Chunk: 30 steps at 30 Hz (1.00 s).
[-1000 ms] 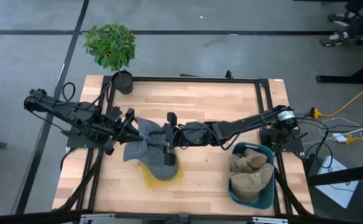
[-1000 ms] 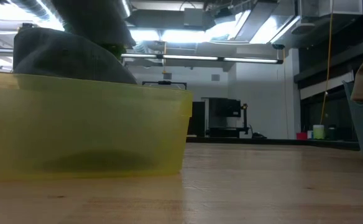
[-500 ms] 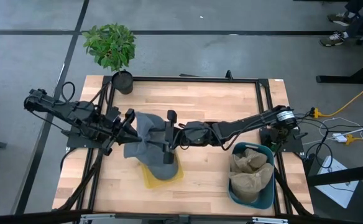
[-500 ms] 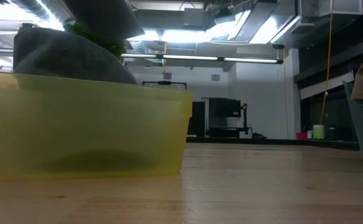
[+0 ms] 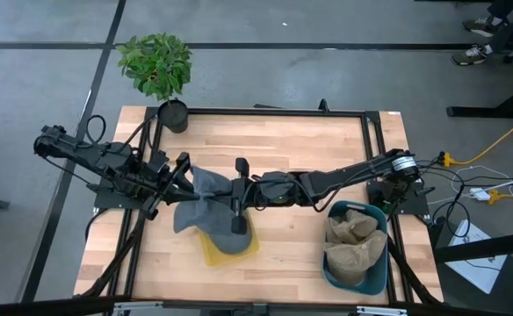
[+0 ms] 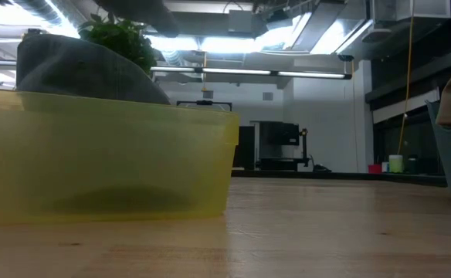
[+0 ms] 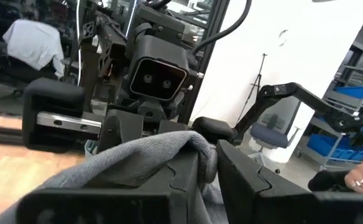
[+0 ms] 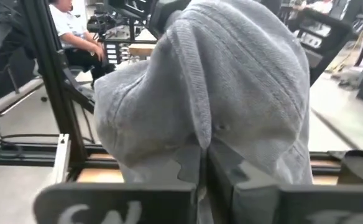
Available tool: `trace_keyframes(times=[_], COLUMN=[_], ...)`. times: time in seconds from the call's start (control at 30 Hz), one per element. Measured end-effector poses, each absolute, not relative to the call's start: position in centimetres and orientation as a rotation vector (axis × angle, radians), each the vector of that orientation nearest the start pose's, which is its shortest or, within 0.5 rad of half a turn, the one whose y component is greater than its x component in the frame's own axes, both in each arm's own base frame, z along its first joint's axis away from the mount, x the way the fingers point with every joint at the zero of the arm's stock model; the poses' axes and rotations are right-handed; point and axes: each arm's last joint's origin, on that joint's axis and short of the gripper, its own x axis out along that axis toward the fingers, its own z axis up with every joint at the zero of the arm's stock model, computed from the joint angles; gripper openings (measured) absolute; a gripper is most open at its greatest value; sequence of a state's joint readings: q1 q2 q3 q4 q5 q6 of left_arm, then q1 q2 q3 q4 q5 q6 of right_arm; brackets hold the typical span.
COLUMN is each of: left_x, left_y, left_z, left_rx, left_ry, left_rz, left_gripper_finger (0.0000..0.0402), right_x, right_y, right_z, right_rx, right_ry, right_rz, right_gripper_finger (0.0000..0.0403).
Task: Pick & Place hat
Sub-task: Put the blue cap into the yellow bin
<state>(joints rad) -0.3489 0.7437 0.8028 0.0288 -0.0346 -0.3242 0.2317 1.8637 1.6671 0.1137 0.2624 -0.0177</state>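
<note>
Grey knit fabric stretched between 2 grippers is the centre of this moment: the hat (image 5: 205, 197) hangs over the middle of the wooden table (image 5: 274, 140), partly above the yellow bin (image 5: 239, 250), which already holds another grey hat (image 6: 86, 69) that rises above its rim in the low view. On the left, the left gripper (image 5: 179, 175) is closed on the hat's left edge; its wrist view shows the fabric (image 7: 163, 149) bunched and pinched between the dark fingers (image 7: 181, 177). To the right of it, the right gripper (image 5: 236, 195) reaches in across the table and is also clamped on the hat, with cloth (image 8: 231, 81) draped over and pinched between its fingers (image 8: 191, 168). Farther right, the teal bin (image 5: 375, 272) holds 2 tan hats (image 5: 353, 241), and a potted plant (image 5: 158, 66) stands at the table's far left corner. Judging from this, the main risk is uneven release: if 1 gripper lets go first, the hat may swing and drape over the yellow bin's rim instead of dropping in. With 1 hat already inside, the new one could also slide off the pile onto the table.
</note>
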Motion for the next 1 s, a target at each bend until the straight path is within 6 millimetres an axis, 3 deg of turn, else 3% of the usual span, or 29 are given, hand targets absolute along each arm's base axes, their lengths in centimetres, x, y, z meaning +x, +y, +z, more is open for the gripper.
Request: trace_keyframes(times=[0.33,0.53,0.73,1.0], left_x=[13.7,12.0,11.8,12.2], left_y=[-5.3,-4.7,-4.6,-4.8], left_z=[37.3,38.1,38.2,37.7], left_rx=[-0.185,-0.098,-0.042,-0.029], left_ry=[-0.119,-0.202,-0.215,-0.168], left_rz=[-0.352,-0.343,-0.287,-0.287], left_gripper_finger=[0.0107,0.0128,0.0124,0.0109], right_x=[41.6,39.8,38.7,38.8], right_y=[11.7,13.5,15.2,16.0], right_z=[39.6,40.3,39.3,35.5], right_rx=[0.059,0.216,0.353,0.505], right_ry=[0.269,0.406,0.447,0.296], right_rz=[0.028,-0.031,-0.188,-0.482], right_gripper_finger=[0.0008,0.0007,0.0007,0.0007])
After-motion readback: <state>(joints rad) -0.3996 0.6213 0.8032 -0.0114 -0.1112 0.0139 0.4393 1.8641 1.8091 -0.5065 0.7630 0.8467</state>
